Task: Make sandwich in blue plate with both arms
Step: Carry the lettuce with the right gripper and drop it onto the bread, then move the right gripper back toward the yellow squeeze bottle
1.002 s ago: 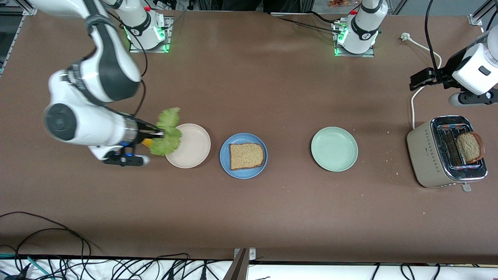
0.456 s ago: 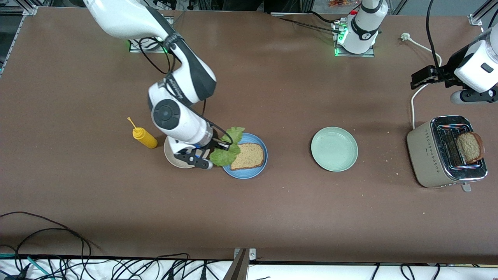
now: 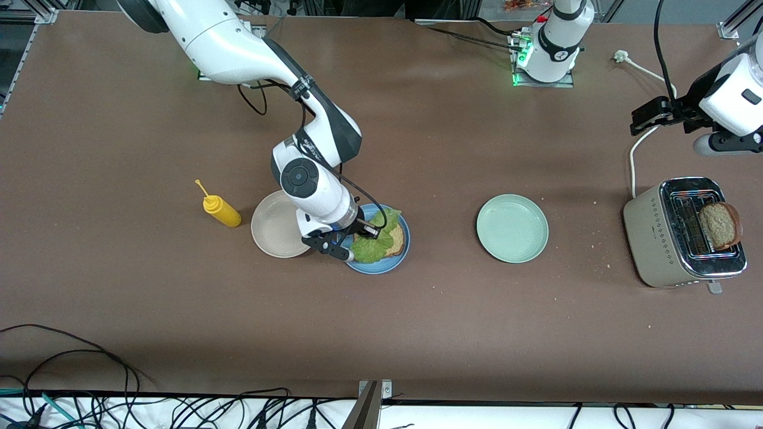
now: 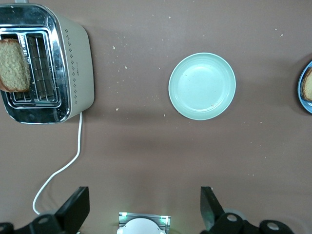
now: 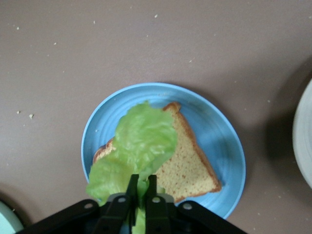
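The right claw (image 3: 368,229) was over the blue plate (image 3: 402,254), its fingers pressed together on the stem end of the lettuce leaf (image 3: 378,239). The leaf hung from the claw over the bread slice (image 3: 398,238) that lay flat in the plate, and covered a good part of it. Just beside the claw, toward the right arm's end of the worktop (image 3: 417,333), stood the beige plate (image 3: 271,232), and after it the yellow squeeze bottle (image 3: 220,210). The left claw (image 4: 141,214) waited in the air with its fingers spread wide, over the bare worktop near the toaster (image 3: 682,233). A second bread slice (image 3: 719,224) stood upright in the toaster slot. The pale green plate (image 3: 512,228) lay between the blue plate and the toaster.
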Available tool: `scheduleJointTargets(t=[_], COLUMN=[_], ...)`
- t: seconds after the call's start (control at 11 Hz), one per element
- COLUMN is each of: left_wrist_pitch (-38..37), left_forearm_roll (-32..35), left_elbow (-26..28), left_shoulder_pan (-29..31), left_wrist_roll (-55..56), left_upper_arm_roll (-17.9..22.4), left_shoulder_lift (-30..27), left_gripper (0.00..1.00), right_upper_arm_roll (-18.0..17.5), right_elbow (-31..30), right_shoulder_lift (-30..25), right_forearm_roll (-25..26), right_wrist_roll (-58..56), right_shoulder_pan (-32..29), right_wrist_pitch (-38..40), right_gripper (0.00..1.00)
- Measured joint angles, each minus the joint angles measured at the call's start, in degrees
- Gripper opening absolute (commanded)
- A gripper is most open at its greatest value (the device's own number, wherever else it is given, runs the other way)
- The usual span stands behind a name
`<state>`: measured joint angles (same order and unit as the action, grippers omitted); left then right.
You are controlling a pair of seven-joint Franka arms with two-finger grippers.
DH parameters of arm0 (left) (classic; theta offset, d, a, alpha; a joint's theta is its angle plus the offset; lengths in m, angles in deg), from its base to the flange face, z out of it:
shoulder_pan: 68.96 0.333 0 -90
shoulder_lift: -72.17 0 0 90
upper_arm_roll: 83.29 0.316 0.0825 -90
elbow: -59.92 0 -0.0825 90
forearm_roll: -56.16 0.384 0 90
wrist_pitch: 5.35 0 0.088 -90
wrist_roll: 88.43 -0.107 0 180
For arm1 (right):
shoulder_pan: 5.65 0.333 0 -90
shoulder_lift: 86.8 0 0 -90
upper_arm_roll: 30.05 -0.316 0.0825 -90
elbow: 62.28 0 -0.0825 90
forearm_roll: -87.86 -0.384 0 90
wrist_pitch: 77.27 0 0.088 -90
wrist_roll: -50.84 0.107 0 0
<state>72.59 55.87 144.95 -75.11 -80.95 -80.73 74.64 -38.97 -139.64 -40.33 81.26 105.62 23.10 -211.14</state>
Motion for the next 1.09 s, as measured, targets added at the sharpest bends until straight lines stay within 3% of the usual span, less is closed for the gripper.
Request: scheduleJointTargets(t=[0.55, 0.91, 1.09], left_wrist_pitch=[-0.04, -0.23, -0.24], left_forearm_roll=[0.0, 0.0, 0.0], left_elbow=[-0.37, -0.41, -0.43], left_shoulder_pan=[0.32, 0.42, 0.48], left_wrist_roll=[0.0, 0.0, 0.0], left_upper_arm_roll=[0.53, 0.75, 0.77], left_shoulder_lift=[0.0, -0.01, -0.01], left_gripper=[1.0, 1.0, 1.0], right_upper_arm_roll=[0.3, 2.17, 5.47], right_elbow=[0.56, 0.94, 0.99], right_shoulder_lift=[-0.85, -6.95, -9.94], right_forearm_roll=[0.82, 7.1, 7.4], right_wrist_roll=[-0.02, -2.79, -11.79], right_shoulder_pan=[-0.09, -0.23, -0.3], right_wrist_pitch=[0.09, 11.64, 21.86], right_gripper=[1.0, 1.0, 1.0])
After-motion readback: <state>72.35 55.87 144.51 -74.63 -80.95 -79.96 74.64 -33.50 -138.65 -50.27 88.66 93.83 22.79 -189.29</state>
